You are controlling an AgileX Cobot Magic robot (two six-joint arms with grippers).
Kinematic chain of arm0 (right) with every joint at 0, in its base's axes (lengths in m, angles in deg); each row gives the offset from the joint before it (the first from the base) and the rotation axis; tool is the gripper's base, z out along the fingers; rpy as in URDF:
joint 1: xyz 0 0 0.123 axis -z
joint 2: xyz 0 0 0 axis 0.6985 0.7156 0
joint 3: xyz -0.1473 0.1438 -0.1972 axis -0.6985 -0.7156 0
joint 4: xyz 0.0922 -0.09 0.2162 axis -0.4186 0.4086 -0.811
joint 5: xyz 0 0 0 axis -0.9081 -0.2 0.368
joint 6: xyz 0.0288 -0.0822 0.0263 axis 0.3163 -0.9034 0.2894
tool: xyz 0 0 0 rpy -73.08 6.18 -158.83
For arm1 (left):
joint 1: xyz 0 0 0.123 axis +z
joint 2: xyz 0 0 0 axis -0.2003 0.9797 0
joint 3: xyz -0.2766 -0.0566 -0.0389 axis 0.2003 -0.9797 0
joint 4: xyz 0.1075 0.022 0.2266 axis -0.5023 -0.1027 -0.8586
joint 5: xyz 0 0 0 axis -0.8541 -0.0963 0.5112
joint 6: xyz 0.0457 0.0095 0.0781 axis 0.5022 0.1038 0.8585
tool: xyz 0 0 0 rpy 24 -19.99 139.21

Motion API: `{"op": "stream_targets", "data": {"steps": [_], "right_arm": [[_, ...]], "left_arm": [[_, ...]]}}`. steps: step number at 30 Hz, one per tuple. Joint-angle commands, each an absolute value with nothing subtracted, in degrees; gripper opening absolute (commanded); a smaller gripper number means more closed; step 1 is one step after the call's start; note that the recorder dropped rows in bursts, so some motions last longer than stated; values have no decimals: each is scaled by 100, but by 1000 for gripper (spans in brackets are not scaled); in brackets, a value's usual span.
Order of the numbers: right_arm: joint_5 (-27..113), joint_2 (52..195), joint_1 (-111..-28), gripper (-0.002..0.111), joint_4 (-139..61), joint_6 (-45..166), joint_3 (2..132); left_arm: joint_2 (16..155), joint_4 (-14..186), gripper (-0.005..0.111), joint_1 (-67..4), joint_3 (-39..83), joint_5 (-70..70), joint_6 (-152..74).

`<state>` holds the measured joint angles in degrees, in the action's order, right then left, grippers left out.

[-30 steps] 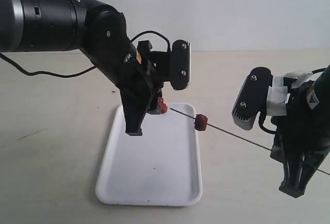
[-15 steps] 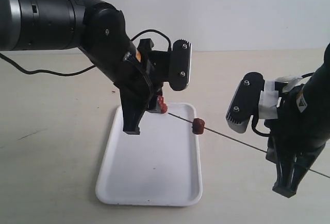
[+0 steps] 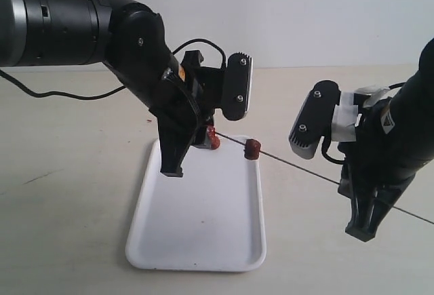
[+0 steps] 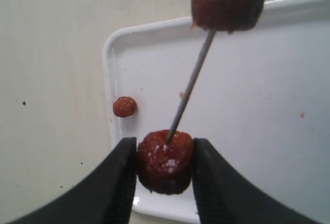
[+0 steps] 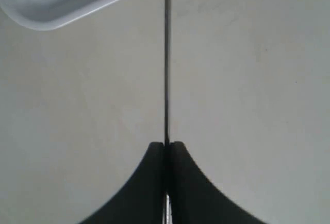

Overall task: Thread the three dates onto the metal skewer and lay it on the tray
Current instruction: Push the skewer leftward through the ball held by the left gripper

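Note:
My left gripper [image 4: 165,145] is shut on a reddish-brown date [image 4: 165,162], held above the far end of the white tray [image 3: 196,247]. The thin metal skewer [image 4: 192,85] has its tip stuck into this date. A second date [image 3: 251,148] sits threaded a short way back along the rod. The third date [image 4: 125,106] lies loose on the tray beside its rim. My right gripper [image 5: 166,144] is shut on the skewer's [image 5: 166,54] other end, off the tray's right side, holding the rod slanted above the table.
The tray [image 4: 111,54] lies on a plain beige table [image 3: 68,193]. The bulky left arm [image 3: 81,24] and its wrist camera [image 3: 237,85] hang over the tray's far end. The right arm's camera block [image 3: 312,129] sits right of the tray.
My right gripper has moved left and slightly up, carrying the skewer toward the left gripper. The threaded date has drawn closer to the held date. The left gripper has barely moved.

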<state>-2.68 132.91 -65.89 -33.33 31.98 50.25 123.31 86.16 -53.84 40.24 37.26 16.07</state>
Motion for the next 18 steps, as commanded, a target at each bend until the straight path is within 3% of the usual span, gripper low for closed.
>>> {"op": "stream_targets", "data": {"steps": [1, 18], "right_arm": [[-151, 13425, -6561, 0, -3279, 3160, 5076], [-194, 13483, -6561, 0, -3129, 3254, 5076]], "left_arm": [[12268, 8679, 36, -5371, 4031, 3674, 1638], [12268, 8666, 36, -5371, 4031, 3630, 1672]]}}
